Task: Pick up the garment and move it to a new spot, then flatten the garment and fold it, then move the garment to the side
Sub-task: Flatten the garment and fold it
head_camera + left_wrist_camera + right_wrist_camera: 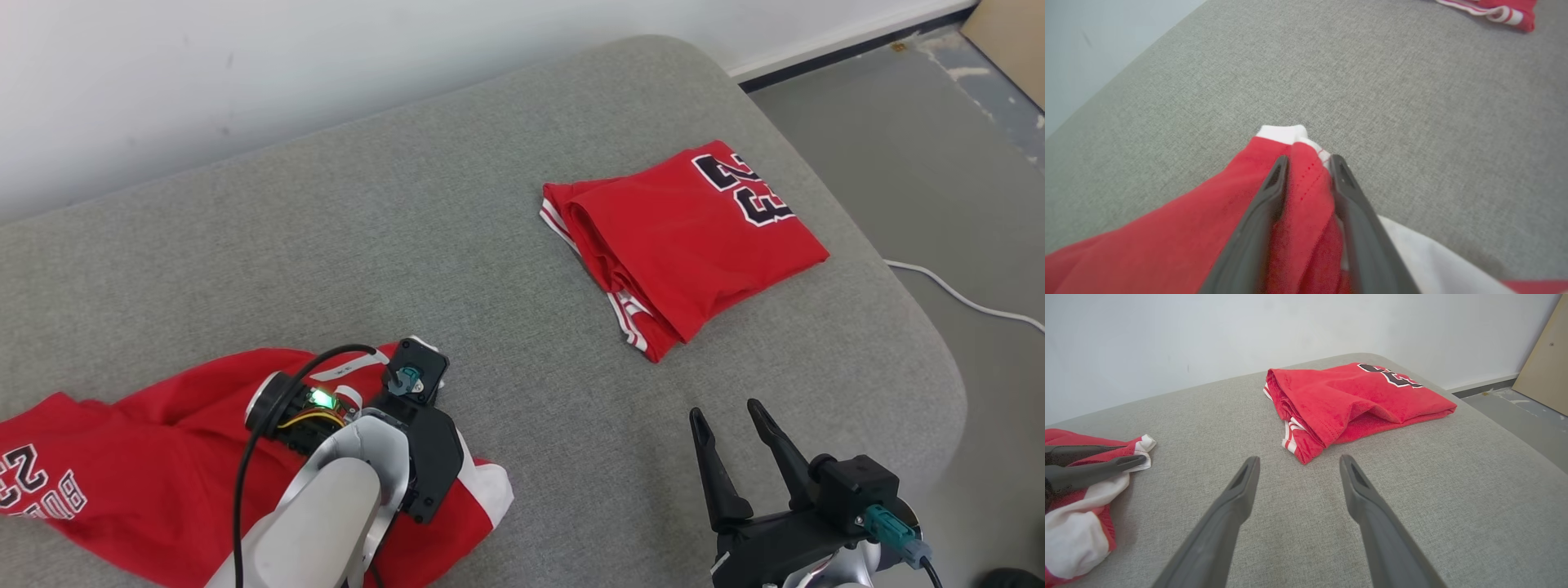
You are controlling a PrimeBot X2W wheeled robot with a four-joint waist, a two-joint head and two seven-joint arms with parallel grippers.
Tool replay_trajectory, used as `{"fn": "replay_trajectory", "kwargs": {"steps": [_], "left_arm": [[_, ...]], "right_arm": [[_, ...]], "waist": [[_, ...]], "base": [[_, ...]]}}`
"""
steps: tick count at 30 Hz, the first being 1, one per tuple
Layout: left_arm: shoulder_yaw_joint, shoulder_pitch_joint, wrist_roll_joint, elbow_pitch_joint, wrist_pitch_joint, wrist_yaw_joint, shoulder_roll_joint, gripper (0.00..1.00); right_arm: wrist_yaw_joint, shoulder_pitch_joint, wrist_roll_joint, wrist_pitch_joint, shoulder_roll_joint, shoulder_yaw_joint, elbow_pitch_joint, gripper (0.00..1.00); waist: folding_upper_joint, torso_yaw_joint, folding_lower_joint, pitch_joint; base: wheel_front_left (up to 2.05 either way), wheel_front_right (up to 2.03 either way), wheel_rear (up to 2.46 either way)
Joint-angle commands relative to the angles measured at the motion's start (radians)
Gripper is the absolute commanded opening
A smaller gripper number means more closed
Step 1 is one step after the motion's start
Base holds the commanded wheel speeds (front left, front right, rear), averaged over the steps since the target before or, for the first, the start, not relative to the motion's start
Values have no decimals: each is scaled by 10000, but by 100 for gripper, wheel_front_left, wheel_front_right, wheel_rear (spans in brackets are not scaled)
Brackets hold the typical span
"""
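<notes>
The garment (139,465), a crumpled red jersey with white trim and a black number, lies at the near left of the grey padded surface (490,245). My left gripper (1308,161) points down at its right end. The two dark fingers are pinched on a raised fold of red cloth (1306,192) just behind a white hem. From the right wrist view, the left gripper (1133,453) lies low over that same corner of the garment (1069,437). My right gripper (722,412) hovers open over bare surface at the near right, fingers (1241,490) wide apart with nothing between them.
A second red jersey (694,237), folded with its number facing up, lies at the far right of the surface and beyond my right gripper (1298,461). The surface's rounded right edge drops to a grey floor with a white cable (963,298). A white wall runs behind.
</notes>
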State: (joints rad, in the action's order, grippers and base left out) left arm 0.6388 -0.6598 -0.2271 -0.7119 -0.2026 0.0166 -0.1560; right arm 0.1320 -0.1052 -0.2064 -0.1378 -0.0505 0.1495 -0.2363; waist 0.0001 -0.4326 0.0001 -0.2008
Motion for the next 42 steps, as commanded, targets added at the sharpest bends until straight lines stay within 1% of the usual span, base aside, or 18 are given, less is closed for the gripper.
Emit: {"fn": "replay_trajectory", "kwargs": {"steps": [1, 6, 9, 11, 13, 16, 18, 21, 24, 28, 32, 33, 34, 35, 36, 39, 42], "left_arm": [[1, -49, -14, -63, 71, -19, 34, 0], [43, -189, -140, -275, 259, 71, 164, 0], [-49, -357, -301, -111, 705, 153, 322, 0], [-132, -558, -440, 129, 1100, 175, 475, 0], [-236, -849, -619, 502, 1548, 291, 651, 0], [-405, -1392, -976, 1228, 2258, 454, 851, 0], [-513, -1785, -1209, 1792, 2669, 467, 938, 0], [-767, -2170, -1666, 2746, 3175, 290, 1020, 0], [-958, -2011, -2307, 3729, 3320, 29, 1045, 0], [-1205, -988, -3103, 4733, 3260, -439, 1039, 0], [-1619, 804, -3792, 5011, 3184, -882, 772, 0], [-1853, 1675, -4130, 4857, 3243, -1042, 587, 27], [-1853, 1675, -4130, 4857, 3243, -1042, 587, 27], [-1985, 2039, -4226, 4732, 3310, -1138, 465, 69], [-2278, 2670, -4485, 4441, 3456, -1266, 368, 100], [-2677, 3327, -4834, 4027, 3732, -1371, 211, 100], [-2969, 3784, -4938, 3706, 3896, -1483, 6, 100]], "right_arm": [[-23, -109, -6, -30, 4, 3, 7, 100], [-23, -133, 78, 30, 1, 0, 17, 100], [-23, -121, 131, 62, 4, -1, 48, 100], [-23, -95, 149, 92, 4, -30, 66, 100], [-23, -90, 149, 100, 2, -22, 78, 100], [-23, -103, 150, 128, 2, -2, 97, 100], [-23, -104, 147, 163, 2, 14, 108, 100], [-23, -23, 178, 181, 1, -54, 104, 100], [-23, 46, 220, 200, 2, -139, 111, 100], [-23, 181, 282, 264, 4, -168, 188, 100], [-23, 194, 340, 345, 2, -175, 295, 100], [-23, 176, 401, 392, 4, -150, 354, 100], [-23, 176, 401, 392, 4, -150, 354, 100], [-23, 168, 421, 410, 2, -133, 380, 100], [-23, 160, 465, 474, 1, -135, 428, 100], [-23, 168, 540, 565, 2, -163, 498, 100], [-23, 207, 601, 647, 1, -178, 561, 100]], "waist": [[-1, 85, -1, 59], [-1, 367, -1, 181], [-1, 544, -1, 221], [-1, 669, -1, 243], [-1, 776, -1, 279], [-1, 918, -1, 332], [-1, 997, -1, 369], [-1, 1141, -1, 441], [-1, 1362, -1, 510], [-1, 1830, -1, 553], [-1, 2398, -1, 552], [-1, 2661, -1, 534], [-1, 2661, -1, 534], [-1, 2789, -1, 530], [-1, 3016, -1, 531], [-1, 3282, -1, 561], [-1, 3395, -1, 602]], "base": [[0, 0, 0], [0, 0, 0], [0, 0, 0], [0, 0, 0], [0, 0, 0], [0, 0, 0], [0, 0, 0], [0, 0, 0], [0, 0, 0], [0, 0, 0], [0, 0, 0], [0, 0, 0], [0, 0, 0], [0, 0, 0], [0, 0, 0], [0, 0, 0], [0, 0, 0]]}}
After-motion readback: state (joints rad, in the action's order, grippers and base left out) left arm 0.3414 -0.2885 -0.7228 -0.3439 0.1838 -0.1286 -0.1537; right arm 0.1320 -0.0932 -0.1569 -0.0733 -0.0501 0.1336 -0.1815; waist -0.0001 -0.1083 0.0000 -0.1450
